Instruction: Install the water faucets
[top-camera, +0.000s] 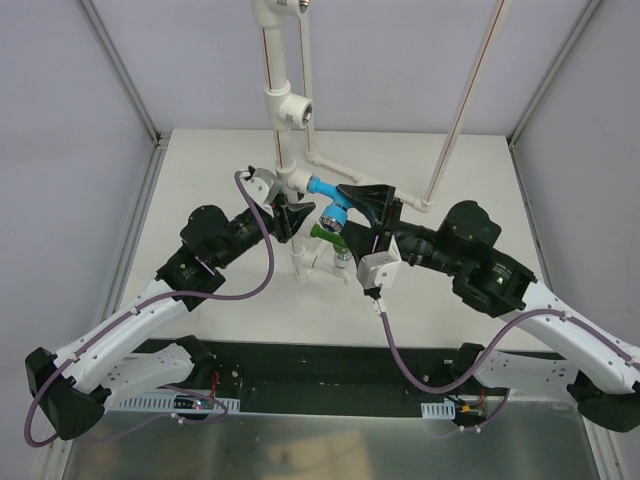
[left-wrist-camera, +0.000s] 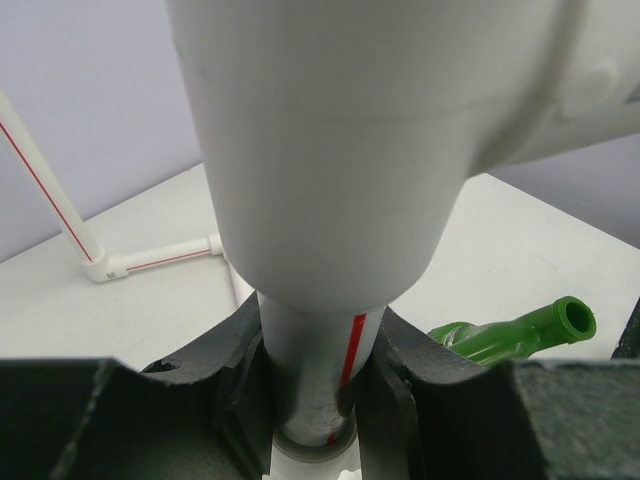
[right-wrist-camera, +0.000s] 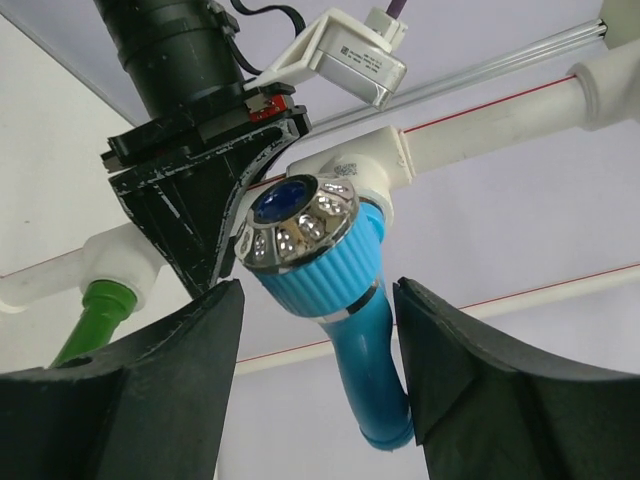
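**White table** (top-camera: 480, 200): fills the middle of the overhead view and carries a white pipe frame (top-camera: 272, 60) that rises to the top edge.

**Left gripper** (left-wrist-camera: 312, 380): centre-left in the overhead view, clamped on the frame's red-striped upright pipe (left-wrist-camera: 300, 350), with one finger on each side.

**Right gripper** (right-wrist-camera: 318, 285): centre-right, jaws apart, flanking the light blue faucet (right-wrist-camera: 330, 270) with a thin gap at each side.

**Light blue faucet:** silver-capped, seated against a white fitting (right-wrist-camera: 370, 165) at frame centre.

**Green faucet** (top-camera: 325, 233): sits just below the blue one, also joined to the frame.

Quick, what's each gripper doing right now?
Left gripper: closed on the white pipe.
Right gripper: open, jaws either side of the blue faucet.
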